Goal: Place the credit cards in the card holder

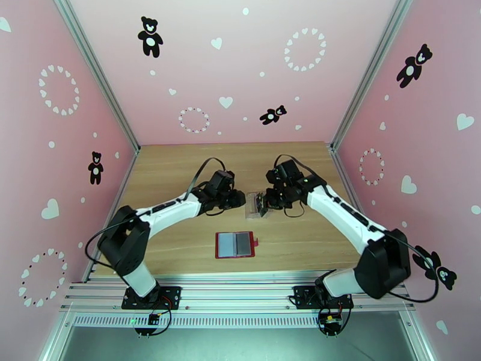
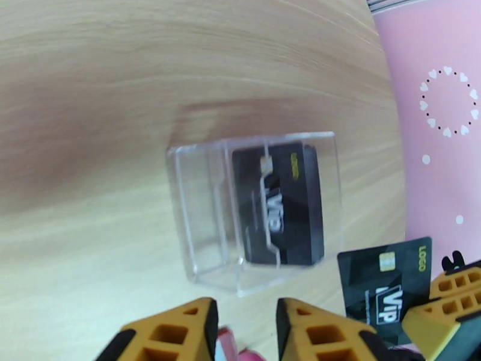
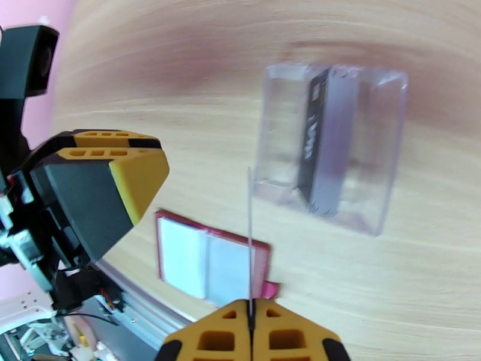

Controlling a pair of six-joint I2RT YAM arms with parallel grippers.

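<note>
The card holder (image 1: 235,244) lies open on the table, red-rimmed with its grey sleeves up; the right wrist view catches it (image 3: 210,260) too. Behind it stands a clear plastic tray (image 2: 198,212) with a stack of dark credit cards (image 2: 279,206) upright inside. My right gripper (image 3: 251,308) is shut on another dark card, seen edge-on (image 3: 249,236) and face-on (image 2: 385,284), held just right of the tray and off the table. My left gripper (image 2: 246,314) hovers at the tray's left side, open, nothing between its fingers.
Both grippers meet over the table's middle, left (image 1: 240,200) and right (image 1: 264,203), with the tray (image 1: 252,213) between them. Pink walls close in the left, right and back. A metal rail runs along the near edge.
</note>
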